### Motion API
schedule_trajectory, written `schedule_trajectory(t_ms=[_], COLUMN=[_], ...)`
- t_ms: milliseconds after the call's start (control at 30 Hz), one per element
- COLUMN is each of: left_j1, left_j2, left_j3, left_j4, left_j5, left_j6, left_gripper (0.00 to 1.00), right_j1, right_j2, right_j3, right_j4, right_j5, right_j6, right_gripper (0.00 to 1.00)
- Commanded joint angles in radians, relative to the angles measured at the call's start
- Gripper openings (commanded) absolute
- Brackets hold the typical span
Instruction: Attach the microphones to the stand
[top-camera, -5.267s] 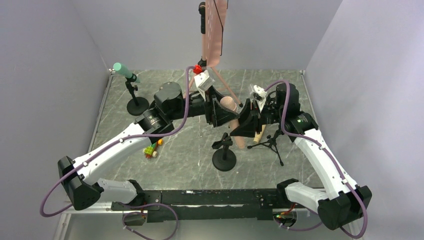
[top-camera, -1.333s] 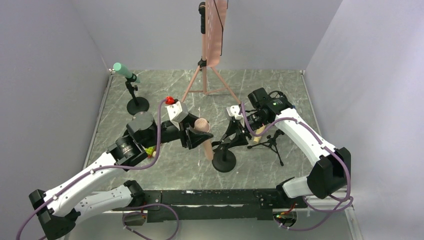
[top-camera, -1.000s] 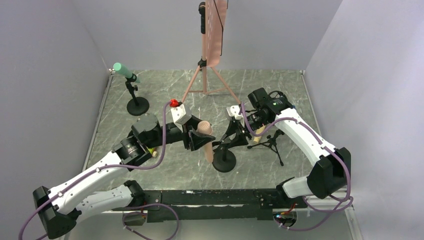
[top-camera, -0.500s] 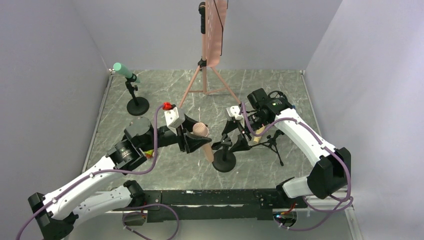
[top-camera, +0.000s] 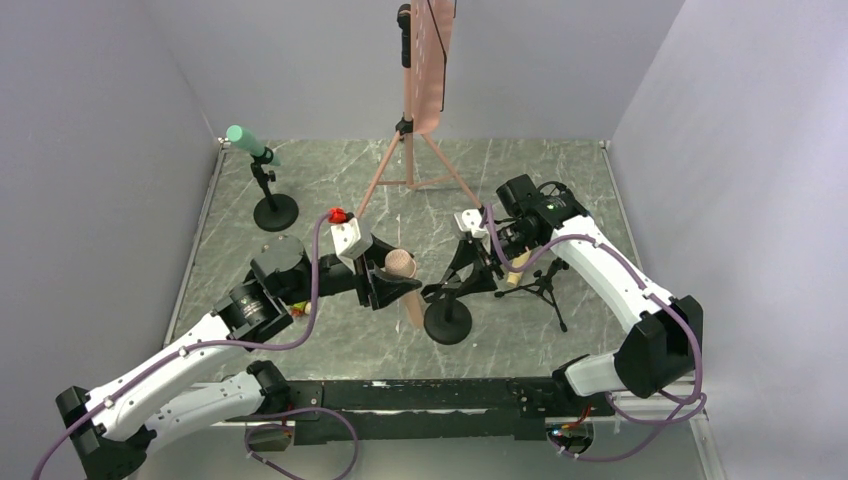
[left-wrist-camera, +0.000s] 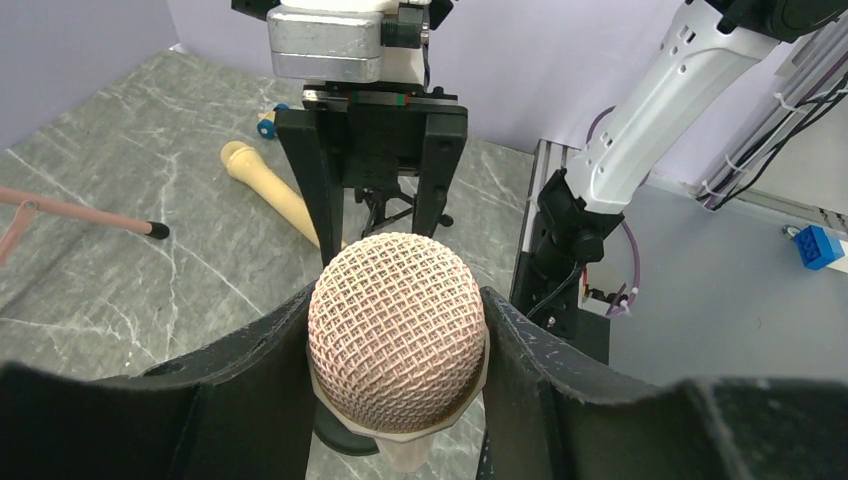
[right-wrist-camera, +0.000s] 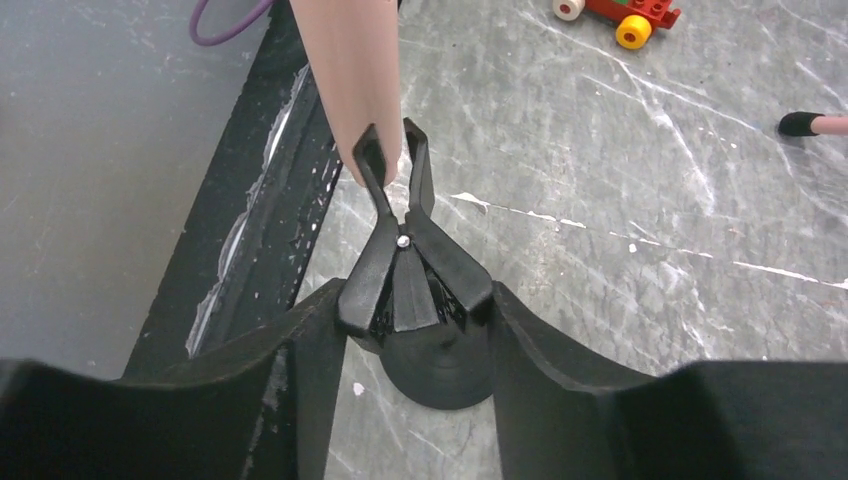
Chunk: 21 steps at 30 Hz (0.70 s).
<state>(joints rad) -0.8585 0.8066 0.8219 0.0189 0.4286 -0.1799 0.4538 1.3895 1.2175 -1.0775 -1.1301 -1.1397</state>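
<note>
The pale pink microphone (top-camera: 400, 265) hangs head up in my left gripper (top-camera: 392, 282), which is shut on its mesh head (left-wrist-camera: 397, 345). Its handle (right-wrist-camera: 355, 70) slants down beside the clip (right-wrist-camera: 398, 265) on the black round-base stand (top-camera: 447, 322). My right gripper (top-camera: 468, 278) is closing on that clip, its fingers (right-wrist-camera: 320, 330) on either side of the clip's wings. The teal-green microphone (top-camera: 245, 140) sits in its own stand at the back left. The tan-yellow microphone (top-camera: 516, 270) lies on the table behind my right gripper.
A small black tripod stand (top-camera: 542, 285) stands right of the round-base stand. A pink tripod (top-camera: 410, 165) with a hanging panel is at the back centre. A multicoloured block toy (right-wrist-camera: 620, 15) lies under my left arm. The black base rail (top-camera: 420, 395) runs along the near edge.
My right gripper spread wider around the clip, and is now closing onto its wings. My left gripper shifted slightly left and nearer with the pink microphone, its handle still outside the clip's prongs.
</note>
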Motion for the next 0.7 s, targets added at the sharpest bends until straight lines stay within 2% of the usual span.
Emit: schedule_trajectory(t_ms=[0,133,267,667], left_j1=[0.003,0.003,0.002,0.001], left_j2=[-0.007,0.005,0.020,0.115], left_j3=[0.020,0.034,0.043,0.070], left_j4=[0.022,0.018,0.033,0.162], left_j5=[-0.004,-0.017,-0.017,0.051], left_j6=[0.021,0.034,0.038,0.002], left_gripper=[0.00,0.00,0.00,0.00], right_j1=[-0.004,-0.002,-0.003,-0.003], right_j2=[-0.014,-0.013,-0.019,-0.017], right_j3=[0.046,0.046,0.037,0.032], right_j4=[-0.045,-0.059,-0.051,-0.039], right_j5=[-0.042,-0.040,-0.036,-0.038], right_j6=[-0.046,-0.063,-0.060,-0.050], right_gripper=[0.45,0.30,0.21,0.20])
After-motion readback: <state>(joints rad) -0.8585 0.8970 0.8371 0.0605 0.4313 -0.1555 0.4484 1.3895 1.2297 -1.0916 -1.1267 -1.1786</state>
